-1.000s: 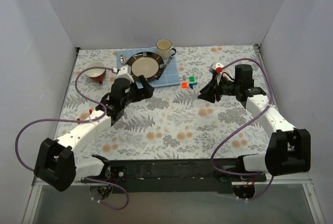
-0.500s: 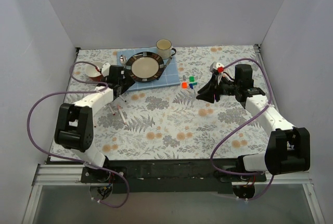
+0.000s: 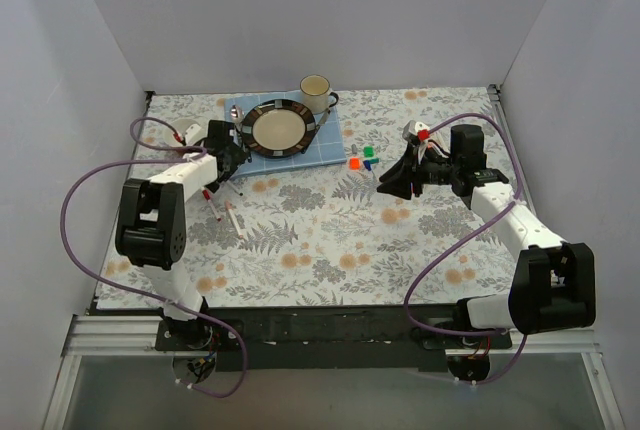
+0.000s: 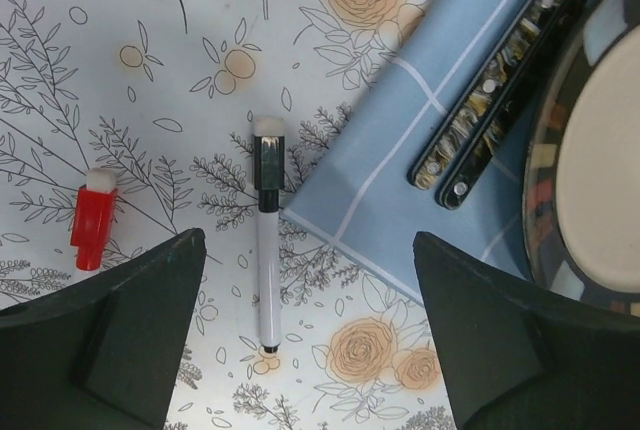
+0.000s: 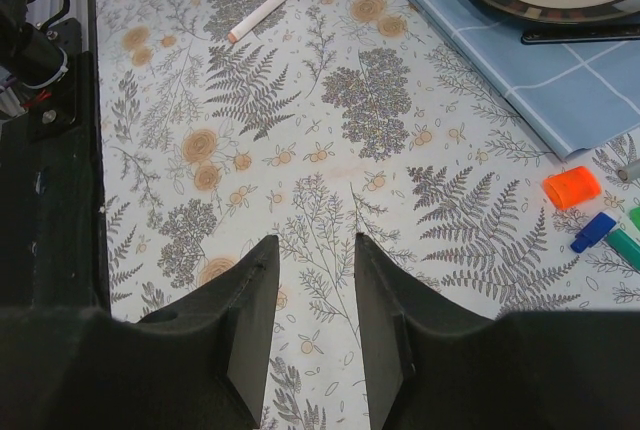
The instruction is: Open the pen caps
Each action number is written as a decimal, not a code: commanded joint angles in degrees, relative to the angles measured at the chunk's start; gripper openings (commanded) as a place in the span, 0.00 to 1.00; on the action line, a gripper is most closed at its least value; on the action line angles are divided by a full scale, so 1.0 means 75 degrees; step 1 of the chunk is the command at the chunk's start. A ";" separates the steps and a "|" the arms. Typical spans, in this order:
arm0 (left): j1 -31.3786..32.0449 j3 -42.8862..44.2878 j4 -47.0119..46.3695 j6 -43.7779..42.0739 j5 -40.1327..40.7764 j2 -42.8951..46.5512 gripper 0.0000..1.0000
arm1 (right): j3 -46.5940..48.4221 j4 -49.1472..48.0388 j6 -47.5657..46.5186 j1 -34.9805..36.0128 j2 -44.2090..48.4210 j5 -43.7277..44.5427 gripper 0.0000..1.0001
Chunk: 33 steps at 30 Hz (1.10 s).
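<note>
My left gripper (image 3: 228, 153) (image 4: 305, 250) is open wide and empty, low over the table at the blue cloth's left corner. Between its jaws lies a white-barrelled pen (image 4: 265, 250) with a black upper section. A red cap (image 4: 92, 222) with a white end lies left of it. More pens (image 3: 225, 208) (image 5: 265, 8) lie on the table. My right gripper (image 3: 392, 183) (image 5: 315, 240) is open and empty above bare table. The orange cap (image 3: 354, 162) (image 5: 572, 187), green cap (image 3: 368, 152) and blue cap (image 3: 369, 164) (image 5: 594, 231) lie loose, left of it in the top view.
A dark-rimmed plate (image 3: 268, 108) (image 4: 545, 160) sits on a blue checked cloth (image 3: 322, 146) (image 4: 400, 160) with cutlery handles (image 4: 495, 90) beside it. A cup (image 3: 316, 90) stands behind. A red bowl (image 3: 188, 134) is by the left arm. Walls close the sides.
My left arm has moved a little to the left and down, its gripper now by the plate's left side. The right arm has hardly moved.
</note>
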<state>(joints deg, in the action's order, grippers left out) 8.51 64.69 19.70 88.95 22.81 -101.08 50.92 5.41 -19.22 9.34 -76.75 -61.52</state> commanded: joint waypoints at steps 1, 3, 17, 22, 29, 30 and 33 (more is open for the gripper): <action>-0.0104 0.0340 0.0267 0.0257 0.0427 -0.0350 0.74 | 0.0055 -0.0147 0.0032 -0.0039 -0.0032 -0.0188 0.43; -0.0150 0.0445 0.0442 0.0398 0.0509 -0.0549 0.68 | 0.0043 -0.0159 0.0032 -0.0039 -0.0032 -0.0188 0.43; -0.0373 0.0855 0.0782 0.0410 0.0814 -0.0889 0.52 | 0.0020 -0.0182 0.0067 -0.0039 0.0003 -0.0224 0.43; -0.0374 0.1031 0.0935 0.0351 0.0721 -0.1101 0.45 | 0.0008 -0.0229 0.0114 -0.0039 0.0015 -0.0177 0.43; -0.0385 0.1125 0.0958 0.0199 0.0896 -0.1230 0.42 | -0.0015 -0.0264 0.0137 -0.0039 -0.0020 -0.0153 0.43; -0.0385 0.1195 0.0982 0.0176 0.0908 -0.1276 0.42 | -0.0015 -0.0276 0.0137 -0.0039 -0.0032 -0.0153 0.43; -0.0385 0.1277 0.1029 0.0117 0.0978 -0.1452 0.40 | -0.0015 -0.0276 0.0149 -0.0039 -0.0009 -0.0165 0.43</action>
<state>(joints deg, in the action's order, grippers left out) 6.00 72.25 26.06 90.76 27.77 -110.96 50.83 5.37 -18.35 9.34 -76.77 -61.67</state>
